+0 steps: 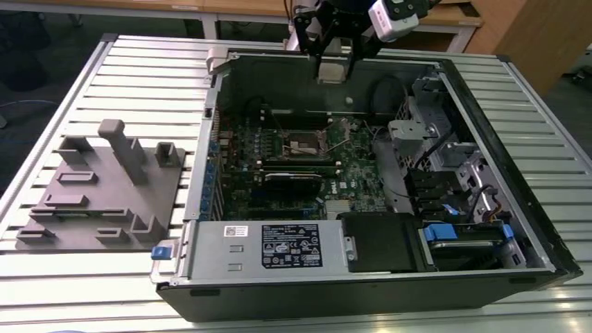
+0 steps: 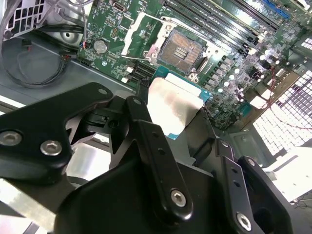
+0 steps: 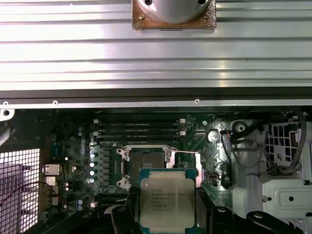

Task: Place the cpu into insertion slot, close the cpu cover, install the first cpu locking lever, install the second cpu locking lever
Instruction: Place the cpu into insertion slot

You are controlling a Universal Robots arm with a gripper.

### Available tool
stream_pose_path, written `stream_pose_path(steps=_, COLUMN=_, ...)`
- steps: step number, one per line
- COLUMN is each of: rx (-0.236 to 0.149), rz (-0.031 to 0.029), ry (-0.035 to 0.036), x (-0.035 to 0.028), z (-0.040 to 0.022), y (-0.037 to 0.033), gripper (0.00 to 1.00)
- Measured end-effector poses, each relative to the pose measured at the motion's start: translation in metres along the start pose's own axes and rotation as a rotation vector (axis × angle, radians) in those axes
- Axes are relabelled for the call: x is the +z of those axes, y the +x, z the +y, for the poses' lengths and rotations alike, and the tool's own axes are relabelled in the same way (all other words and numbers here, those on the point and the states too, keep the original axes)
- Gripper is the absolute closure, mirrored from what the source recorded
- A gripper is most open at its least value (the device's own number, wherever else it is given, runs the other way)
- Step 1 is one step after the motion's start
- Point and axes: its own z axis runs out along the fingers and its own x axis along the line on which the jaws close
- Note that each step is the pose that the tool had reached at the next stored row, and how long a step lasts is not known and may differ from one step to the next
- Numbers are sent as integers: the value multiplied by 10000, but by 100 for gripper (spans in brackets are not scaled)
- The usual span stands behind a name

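My gripper [image 1: 333,66] hangs over the far wall of the open computer case, shut on the cpu [image 1: 331,69]. In both wrist views the silver-grey cpu [image 3: 167,197] [image 2: 173,105] sits flat between the black fingers [image 3: 122,217]. The insertion slot [image 1: 303,144] [image 3: 146,161] [image 2: 183,48] lies bare on the green motherboard, below and ahead of the chip. The cpu cover [image 2: 130,33] is swung open beside the slot. I can tell a thin locking lever apart from the socket's metalwork.
A grey power supply [image 1: 268,246] and a black block [image 1: 384,239] fill the case's near end. Memory slots [image 3: 139,127] run next to the socket, and drive cages [image 1: 444,159] are at the exterior view's right. A grey fixture [image 1: 102,187] lies on the slatted table [image 1: 120,69].
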Motion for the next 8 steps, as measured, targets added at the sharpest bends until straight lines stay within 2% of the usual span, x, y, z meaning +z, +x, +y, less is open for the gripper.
stream_pose_path(steps=8, rx=-1, rz=0, ry=0, x=27, z=-3, y=-1, gripper=46)
